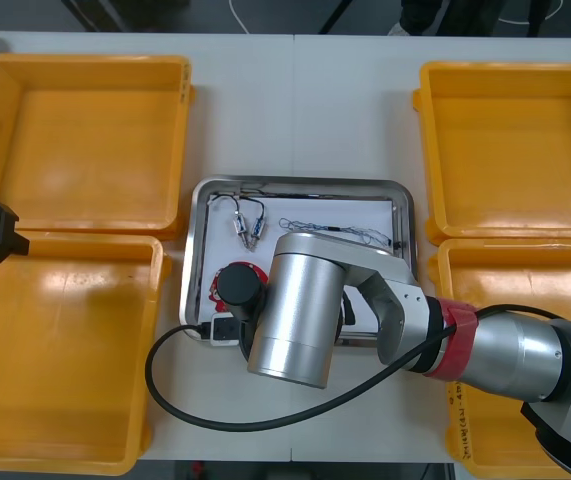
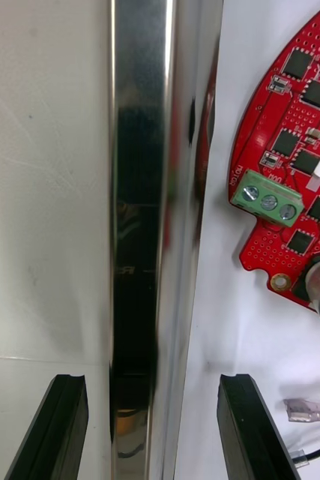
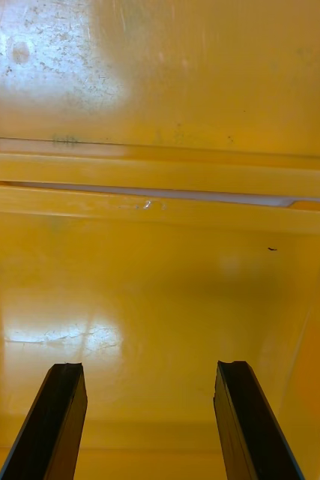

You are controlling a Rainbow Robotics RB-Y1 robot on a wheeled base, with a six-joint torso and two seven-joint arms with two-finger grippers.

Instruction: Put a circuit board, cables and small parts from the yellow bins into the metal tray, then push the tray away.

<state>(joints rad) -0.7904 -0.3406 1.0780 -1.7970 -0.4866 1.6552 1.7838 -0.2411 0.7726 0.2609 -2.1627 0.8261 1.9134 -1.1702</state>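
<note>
Since the circuit board already lies in the metal tray, just beyond one finger, pushing looks due. The right gripper straddles the rim, fingers wide apart and empty; next they must close on it. The left gripper, spread and empty, hangs over a yellow bin.

Left gripper, right gripper: jaws apart

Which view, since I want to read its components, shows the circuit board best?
Right wrist view: the circuit board lies close up, chips and green terminal clear. Front view: the right arm covers most of it. The left wrist view faces a yellow bin.
</note>
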